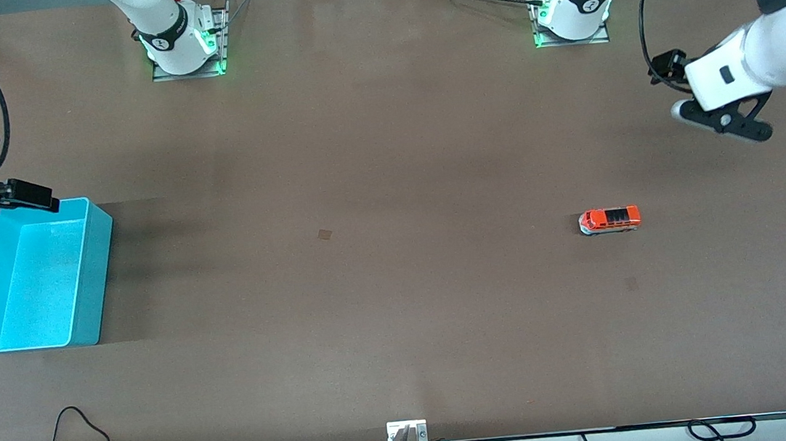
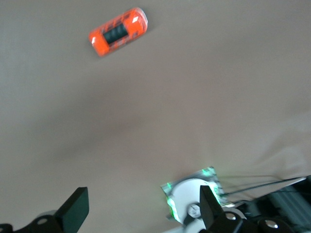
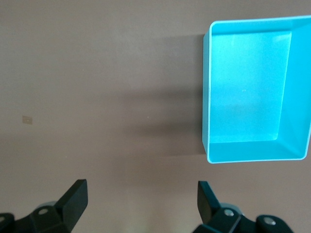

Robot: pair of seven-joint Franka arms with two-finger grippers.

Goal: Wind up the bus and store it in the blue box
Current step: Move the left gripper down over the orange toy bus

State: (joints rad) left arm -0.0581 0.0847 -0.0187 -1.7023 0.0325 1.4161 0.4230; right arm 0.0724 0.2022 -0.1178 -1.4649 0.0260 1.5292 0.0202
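Observation:
The small orange-red bus [image 1: 609,220] stands on the brown table toward the left arm's end; it also shows in the left wrist view [image 2: 118,32]. The light cyan-blue box [image 1: 98,281] sits empty at the right arm's end; it also shows in the right wrist view [image 3: 248,87]. My left gripper [image 1: 733,122] is open and empty, up in the air above the table's end, apart from the bus; its jaws [image 2: 142,204] stand wide. My right gripper [image 1: 40,199] is open and empty, over the box's edge nearest the robots' bases [image 3: 142,191].
The two arm bases [image 1: 183,49] [image 1: 572,12] stand along the table edge at the robots' side. A small tan mark [image 1: 324,234] lies mid-table. Cables and a clamp [image 1: 407,438] sit at the edge nearest the front camera.

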